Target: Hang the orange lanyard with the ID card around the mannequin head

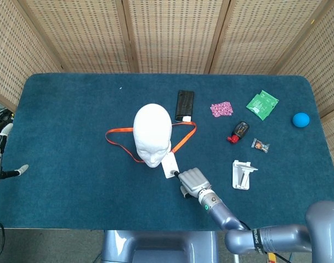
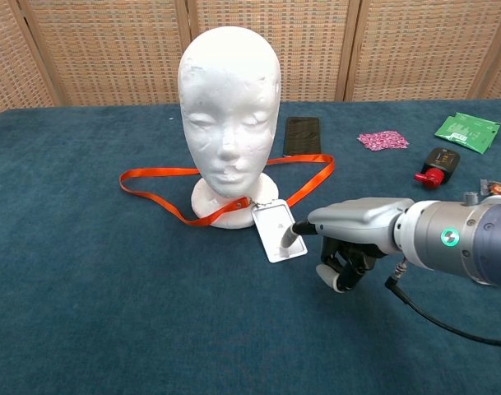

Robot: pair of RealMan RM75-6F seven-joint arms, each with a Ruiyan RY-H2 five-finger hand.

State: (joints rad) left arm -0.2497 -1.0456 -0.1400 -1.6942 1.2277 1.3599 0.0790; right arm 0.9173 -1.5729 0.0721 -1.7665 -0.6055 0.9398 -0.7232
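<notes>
The white mannequin head [image 1: 152,131] [image 2: 229,107] stands upright at the table's middle. The orange lanyard [image 1: 120,145] [image 2: 151,185] lies flat on the cloth, looped around the head's base. Its ID card [image 1: 170,166] [image 2: 276,230] rests in front of the base. My right hand [image 1: 193,181] [image 2: 349,239] is just right of the card, one outstretched fingertip [image 2: 298,230] touching the card's right edge, the other fingers curled under, holding nothing. My left hand [image 1: 2,164] shows only at the far left edge, off the table, with fingers apart and nothing in them.
A black phone [image 1: 184,105] [image 2: 302,136] lies behind the head. To the right are a pink packet [image 1: 221,109], a green packet [image 1: 262,104], a blue ball [image 1: 301,119], a red-and-black object [image 1: 239,131], a small wrapper [image 1: 260,145] and a white plastic stand [image 1: 242,174]. Wicker screens stand behind.
</notes>
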